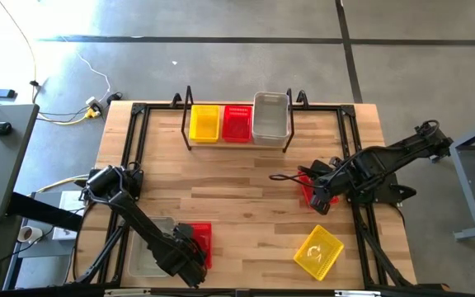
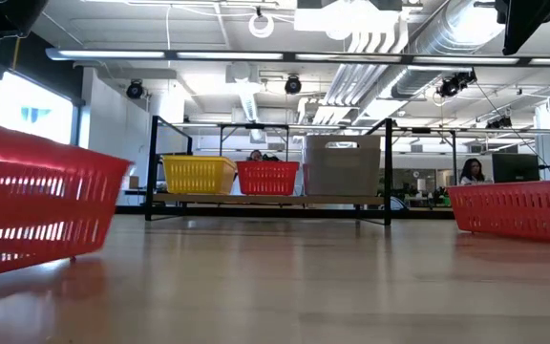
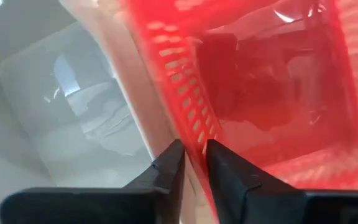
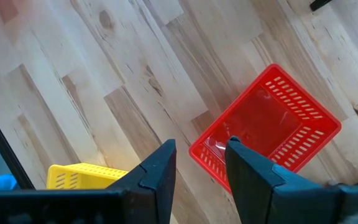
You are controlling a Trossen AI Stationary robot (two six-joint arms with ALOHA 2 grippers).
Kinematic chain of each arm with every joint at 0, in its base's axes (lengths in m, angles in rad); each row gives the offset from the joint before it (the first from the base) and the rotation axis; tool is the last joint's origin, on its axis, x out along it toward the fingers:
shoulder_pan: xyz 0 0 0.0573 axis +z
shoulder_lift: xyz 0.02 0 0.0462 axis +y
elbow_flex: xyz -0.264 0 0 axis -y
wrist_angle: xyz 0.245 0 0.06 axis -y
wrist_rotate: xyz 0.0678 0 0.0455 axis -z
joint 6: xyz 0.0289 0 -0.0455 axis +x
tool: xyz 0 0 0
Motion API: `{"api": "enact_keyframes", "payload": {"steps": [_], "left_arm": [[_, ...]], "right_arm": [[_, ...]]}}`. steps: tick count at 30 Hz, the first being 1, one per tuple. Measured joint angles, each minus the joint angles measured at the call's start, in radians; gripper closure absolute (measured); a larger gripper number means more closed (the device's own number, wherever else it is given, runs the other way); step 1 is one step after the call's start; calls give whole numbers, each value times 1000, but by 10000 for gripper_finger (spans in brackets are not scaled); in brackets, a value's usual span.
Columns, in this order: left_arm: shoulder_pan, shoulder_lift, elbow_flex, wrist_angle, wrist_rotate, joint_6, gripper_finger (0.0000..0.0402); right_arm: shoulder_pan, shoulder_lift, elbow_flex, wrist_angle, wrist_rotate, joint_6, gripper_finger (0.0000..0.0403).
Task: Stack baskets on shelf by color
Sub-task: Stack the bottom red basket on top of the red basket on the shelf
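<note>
Right arm hides most of red basket (image 1: 310,195).

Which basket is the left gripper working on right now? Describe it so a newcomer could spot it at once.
Start at the wooden table and go to its near left corner, where the left gripper reaches down. Two baskets sit side by side there; it is the red basket, the gripper's fingers straddling its wall. Its neighbour is a grey-white basket, and the other loose red basket lies under the right arm.

Overhead down, table-level across, two wrist close-ups
</note>
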Motion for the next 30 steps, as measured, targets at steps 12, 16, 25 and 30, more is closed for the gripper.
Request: {"api": "enact_keyframes", "payload": {"steps": [12,16,25,30], "left_arm": [[29,-2,2,42,-39,-16,391],[55,-1,38,48,-57,1,397],[170,-5,110,44,-106,142,397],[241,-6,146,44,-135,235,398]], "right_arm": [[0,0,0,0,0,-7,279],[2,0,0,17,0,-53,279],[31,0,0,251,-36,-315,279],[48,0,0,359,-36,-443,279]]}}
